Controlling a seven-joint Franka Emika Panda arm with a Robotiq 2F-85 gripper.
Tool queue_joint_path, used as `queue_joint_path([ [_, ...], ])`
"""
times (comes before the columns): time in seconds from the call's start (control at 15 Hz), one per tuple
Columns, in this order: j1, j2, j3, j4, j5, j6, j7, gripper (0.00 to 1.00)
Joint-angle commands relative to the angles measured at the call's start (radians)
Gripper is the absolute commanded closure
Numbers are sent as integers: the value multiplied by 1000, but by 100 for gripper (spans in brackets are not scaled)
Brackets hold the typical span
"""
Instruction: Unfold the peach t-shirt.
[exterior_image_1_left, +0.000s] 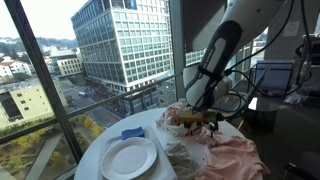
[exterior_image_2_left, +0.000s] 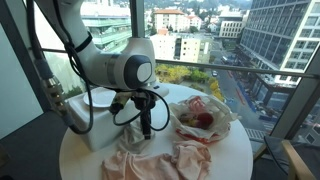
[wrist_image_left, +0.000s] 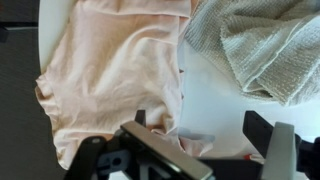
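The peach t-shirt lies crumpled and partly folded on the round white table. It also shows in both exterior views. In the wrist view my gripper is open just above the table at the shirt's edge. One finger is over the cloth, the other over bare table, and a small fold of shirt lies between them. In both exterior views the gripper hangs just above the shirt, pointing down.
A grey knit towel lies beside the shirt. A white plate and a blue item sit near the window. Crumpled paper with something red and a white box are also on the table.
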Motion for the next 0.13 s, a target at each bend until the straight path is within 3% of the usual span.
queue_joint_path([
  [0.0, -31, -2, 26, 3, -22, -3, 14, 0],
  [0.07, -33, -2, 26, 3, -22, -3, 14, 0],
])
